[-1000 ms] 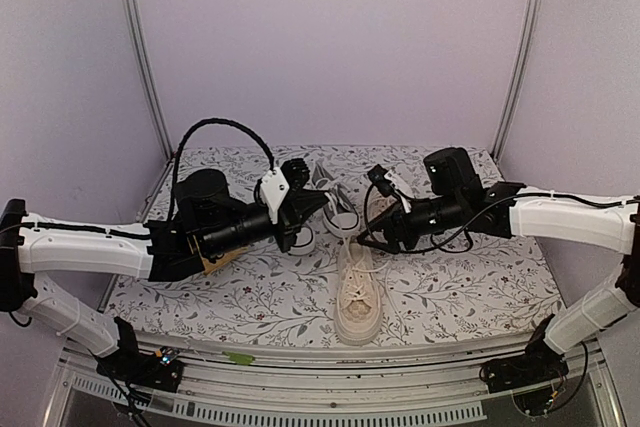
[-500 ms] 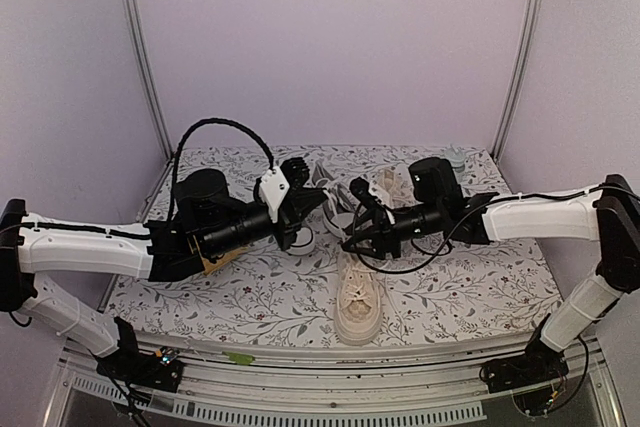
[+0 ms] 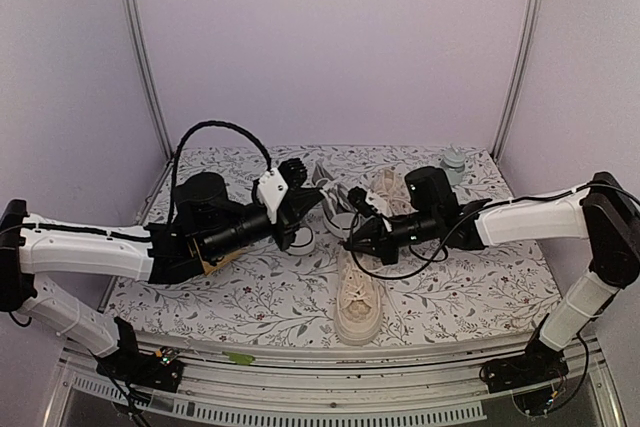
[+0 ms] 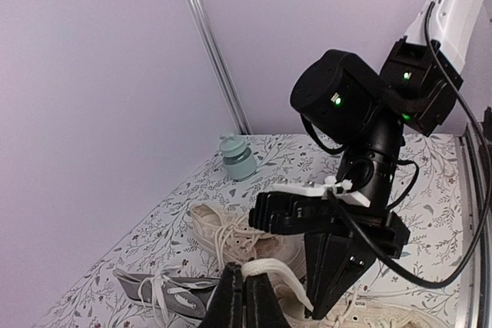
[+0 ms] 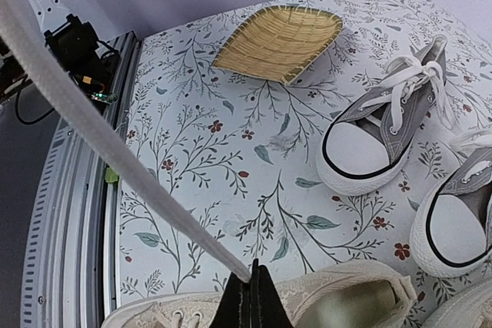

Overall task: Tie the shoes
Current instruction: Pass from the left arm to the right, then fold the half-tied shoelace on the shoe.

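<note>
Lilac walls close in a flower-patterned tabletop [image 3: 480, 292]. At the left, a woven basket [image 5: 280, 40] lies partly under the left arm. The left pincer [image 4: 244, 282] is pressed together on a lace loop [image 4: 270, 269], held above the shoes. Two grey shoes [image 5: 384, 124] sit side by side near the middle, with a cream shoe [image 3: 358, 299] in front of them and a second cream shoe [image 3: 385, 187] behind. Just over the front one, the right pincer [image 5: 250, 278] pinches a taut lace [image 5: 92, 124], seemingly that shoe's. A small bottle [image 3: 455, 165] stands far right.
</note>
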Motion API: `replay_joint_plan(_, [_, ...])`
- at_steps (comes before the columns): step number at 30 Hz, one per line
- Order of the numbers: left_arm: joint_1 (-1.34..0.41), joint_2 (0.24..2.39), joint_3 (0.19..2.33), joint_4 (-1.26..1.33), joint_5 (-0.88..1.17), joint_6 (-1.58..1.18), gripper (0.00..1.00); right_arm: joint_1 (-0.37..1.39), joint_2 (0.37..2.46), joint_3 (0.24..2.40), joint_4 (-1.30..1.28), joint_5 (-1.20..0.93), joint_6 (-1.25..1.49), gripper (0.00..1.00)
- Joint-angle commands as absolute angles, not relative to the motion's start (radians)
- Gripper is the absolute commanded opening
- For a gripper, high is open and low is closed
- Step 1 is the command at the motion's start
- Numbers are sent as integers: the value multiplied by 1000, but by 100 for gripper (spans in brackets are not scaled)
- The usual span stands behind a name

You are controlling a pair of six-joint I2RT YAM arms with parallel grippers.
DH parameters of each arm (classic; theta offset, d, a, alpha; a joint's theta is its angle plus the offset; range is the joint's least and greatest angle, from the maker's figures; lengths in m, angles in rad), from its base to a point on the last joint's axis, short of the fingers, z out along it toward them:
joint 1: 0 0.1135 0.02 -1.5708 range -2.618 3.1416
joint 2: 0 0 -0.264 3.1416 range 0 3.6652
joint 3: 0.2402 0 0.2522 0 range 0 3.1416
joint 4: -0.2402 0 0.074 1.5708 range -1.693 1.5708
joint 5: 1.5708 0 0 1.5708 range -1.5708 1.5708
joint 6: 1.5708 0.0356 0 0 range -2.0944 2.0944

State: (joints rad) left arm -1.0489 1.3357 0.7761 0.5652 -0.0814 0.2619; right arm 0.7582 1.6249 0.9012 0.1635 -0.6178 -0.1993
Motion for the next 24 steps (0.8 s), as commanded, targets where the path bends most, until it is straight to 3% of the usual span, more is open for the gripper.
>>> replay_joint_plan(1, [-1050,1354,654,633,-150,293,0,743,1556,844,199,-576,-180,1])
replay_joint_plan(5, [-1089,1513,594,649,-62,373,0,737,1554,827,208,-551,-171,0])
replay_joint_plan(15, [-1126,1702,794,457,355,464,2,698,1553,800,298,-594,-189,1])
replay_joint_plan(19, [-1131,1724,861,291,400,447,37,697,1521,763,329,-586,-196,1])
replay_joint_plan(21, [-1132,1709,890,191,377,451,47,697,1505,746,340,-597,-200,1])
replay_joint_plan(24, [-1127,1658,907,65,309,501,55,699,1494,734,348,-609,-219,1])
